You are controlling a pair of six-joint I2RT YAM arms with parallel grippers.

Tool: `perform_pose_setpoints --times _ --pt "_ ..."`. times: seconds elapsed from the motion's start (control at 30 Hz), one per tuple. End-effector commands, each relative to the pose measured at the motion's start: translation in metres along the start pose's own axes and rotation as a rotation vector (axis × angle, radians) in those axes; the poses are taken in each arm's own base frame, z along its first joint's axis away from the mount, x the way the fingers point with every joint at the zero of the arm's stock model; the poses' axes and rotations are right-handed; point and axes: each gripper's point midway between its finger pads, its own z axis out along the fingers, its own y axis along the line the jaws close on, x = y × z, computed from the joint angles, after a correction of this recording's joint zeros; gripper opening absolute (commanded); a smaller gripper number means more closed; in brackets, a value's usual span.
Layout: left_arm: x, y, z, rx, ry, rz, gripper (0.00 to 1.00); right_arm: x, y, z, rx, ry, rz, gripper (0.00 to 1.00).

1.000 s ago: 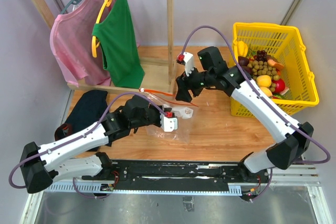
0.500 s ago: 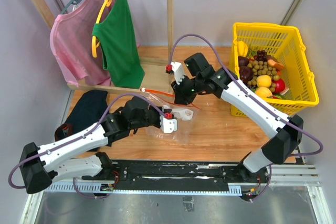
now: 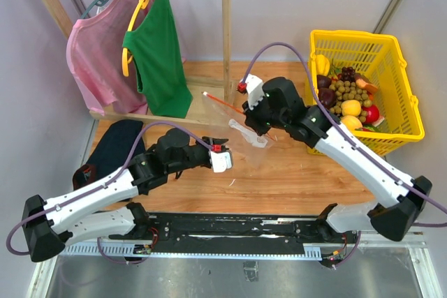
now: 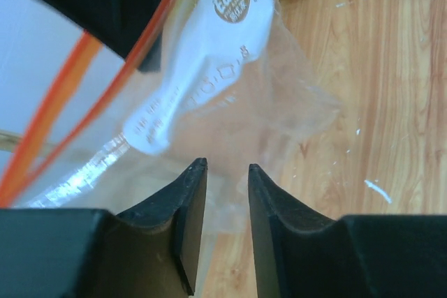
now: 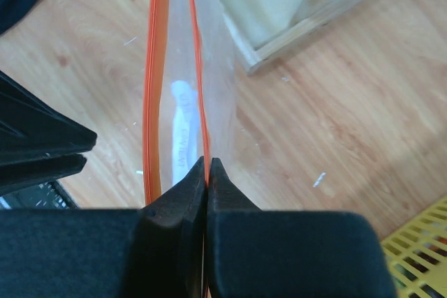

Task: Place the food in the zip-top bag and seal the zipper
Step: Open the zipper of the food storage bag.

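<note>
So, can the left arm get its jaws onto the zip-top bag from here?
Probably yes. On the left arm the jaws stand open just short of the zip-top bag, nothing between; the right arm holds it up by the zipper, jaws shut.

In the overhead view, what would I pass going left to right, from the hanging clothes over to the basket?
In order: pink shirt, green top, zip-top bag, yellow basket.
</note>
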Motion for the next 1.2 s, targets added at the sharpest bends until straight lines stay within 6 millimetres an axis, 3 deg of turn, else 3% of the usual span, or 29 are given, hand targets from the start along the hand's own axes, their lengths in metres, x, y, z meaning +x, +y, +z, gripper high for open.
perform_pose_setpoints --times 0.0,0.17,0.3,0.47,0.57,0.63,0.9,1.17 --pt "-0.034 0.025 -0.003 -0.089 -0.089 -0.144 0.39 -0.023 -0.025 -0.021 0.174 -0.153 0.032 0.01" --pt "-0.060 0.050 -0.003 -0.173 -0.132 -0.412 0.51 -0.025 -0.033 -0.034 0.232 -0.258 0.064 0.01" --pt "-0.079 0.060 -0.004 -0.191 -0.162 -0.691 0.59 -0.019 -0.037 -0.038 0.265 -0.302 0.097 0.01" --pt "-0.071 0.073 -0.004 -0.336 -0.135 -1.077 0.72 -0.016 -0.035 -0.037 0.265 -0.352 0.138 0.00" --pt "-0.071 0.075 -0.001 -0.362 -0.145 -1.217 0.74 -0.012 -0.033 -0.035 0.260 -0.367 0.161 0.01" --pt "-0.073 0.077 0.001 -0.378 -0.163 -1.300 0.81 -0.010 -0.032 -0.034 0.266 -0.376 0.173 0.01" --pt "-0.059 0.080 0.021 -0.471 -0.160 -1.528 0.98 -0.003 -0.035 -0.033 0.329 -0.406 0.201 0.01" --pt "-0.039 0.086 0.031 -0.574 -0.130 -1.528 0.97 0.010 -0.034 -0.028 0.391 -0.414 0.226 0.01"
